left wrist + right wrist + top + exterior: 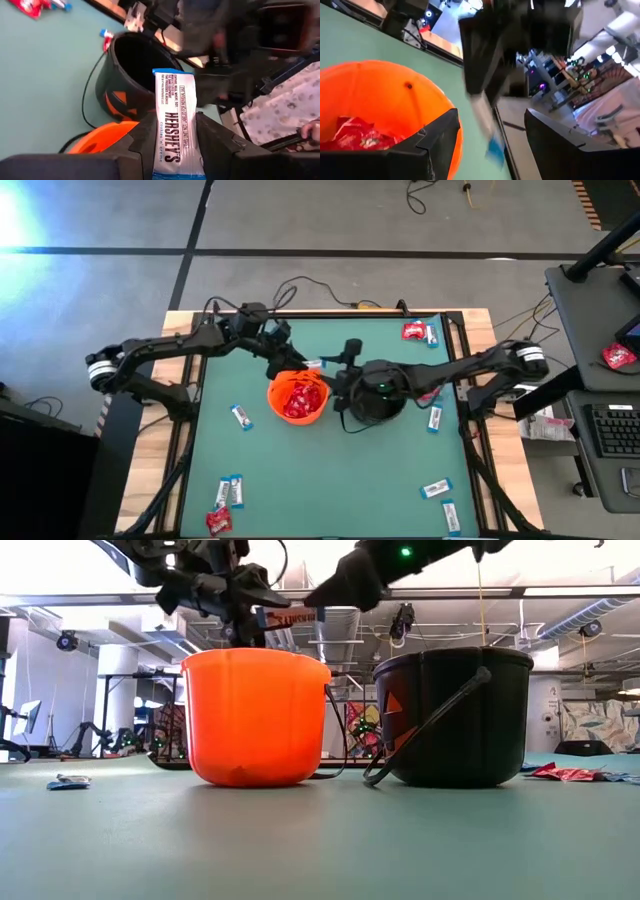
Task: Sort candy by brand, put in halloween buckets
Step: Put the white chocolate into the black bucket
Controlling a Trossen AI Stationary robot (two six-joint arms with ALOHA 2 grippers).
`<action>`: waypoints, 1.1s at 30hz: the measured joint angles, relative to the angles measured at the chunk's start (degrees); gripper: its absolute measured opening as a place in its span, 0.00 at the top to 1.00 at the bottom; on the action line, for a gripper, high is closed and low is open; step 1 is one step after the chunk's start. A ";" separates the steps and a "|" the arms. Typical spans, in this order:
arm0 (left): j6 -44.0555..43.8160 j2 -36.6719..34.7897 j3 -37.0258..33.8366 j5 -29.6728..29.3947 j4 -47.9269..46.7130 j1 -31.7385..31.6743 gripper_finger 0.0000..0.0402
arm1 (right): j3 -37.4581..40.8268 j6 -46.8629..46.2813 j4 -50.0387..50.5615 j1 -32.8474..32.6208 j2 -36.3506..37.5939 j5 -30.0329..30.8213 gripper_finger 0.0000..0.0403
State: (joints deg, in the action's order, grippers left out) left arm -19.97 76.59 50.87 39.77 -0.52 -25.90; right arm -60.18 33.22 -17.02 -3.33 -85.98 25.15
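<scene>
- High view: orange bucket (298, 399) near the middle of the green counter (330, 470), filled with red packets (297, 398); black bucket (378, 402) just beside it, largely hidden under the right arm. Left gripper (305, 364) above the far rim of the orange bucket, clamped on a white-and-blue bar (313, 364) that points toward the right gripper (345, 372). Loose bars and red packets scattered toward the counter's corners, e.g. a bar (241, 416) near the orange bucket and a red packet (412, 331) at the far right corner.
- Low view: orange bucket (256, 717) and black bucket (455, 718) upright side by side, apart by a narrow gap, the black one's thin handle (425, 729) hanging down in front. Both grippers above the rims, the bar (290, 618) held level over the orange bucket's far edge.
- Left wrist view: jaws closed on the bar (176, 128), which stands out past the fingers (145, 140) and carries printed lettering; black bucket (132, 75) and orange rim (102, 137) beyond it.
- Right wrist view: jaws spread wide, gripping nothing, with the blurred bar (487, 127) in the gap between the fingers (437, 137); orange bucket (385, 95) beside, red packets (357, 135) inside.
</scene>
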 joint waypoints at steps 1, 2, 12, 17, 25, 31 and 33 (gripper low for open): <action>-0.01 0.37 0.00 -0.04 -0.15 0.35 0.75 | -1.26 0.76 0.70 0.11 -0.83 -0.07 0.46; -0.01 0.64 0.00 -0.05 -0.08 0.75 0.75 | -2.44 1.13 1.36 0.24 -1.65 -0.04 0.46; 0.00 0.82 0.00 -1.28 1.89 4.85 0.75 | -9.40 -0.61 14.47 0.93 -5.89 -3.76 0.52; -0.01 0.77 0.00 -2.71 1.92 5.32 0.75 | -9.38 -2.14 14.67 1.09 -5.05 -3.78 0.65; -0.90 0.77 0.07 -4.64 3.69 5.28 0.70 | -9.55 -3.94 15.59 1.27 -4.54 -4.22 0.91; 2.72 -0.26 3.88 -8.90 -5.60 4.67 0.58 | -9.96 -7.15 18.59 1.29 -2.28 -4.60 0.95; 6.09 -1.26 7.26 -11.18 -13.12 4.59 0.53 | -10.25 -9.92 22.73 1.28 0.14 -4.63 0.94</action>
State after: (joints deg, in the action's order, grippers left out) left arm -13.88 75.33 58.13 28.60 -13.65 -21.31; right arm -70.43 23.30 5.71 -2.05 -85.84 20.52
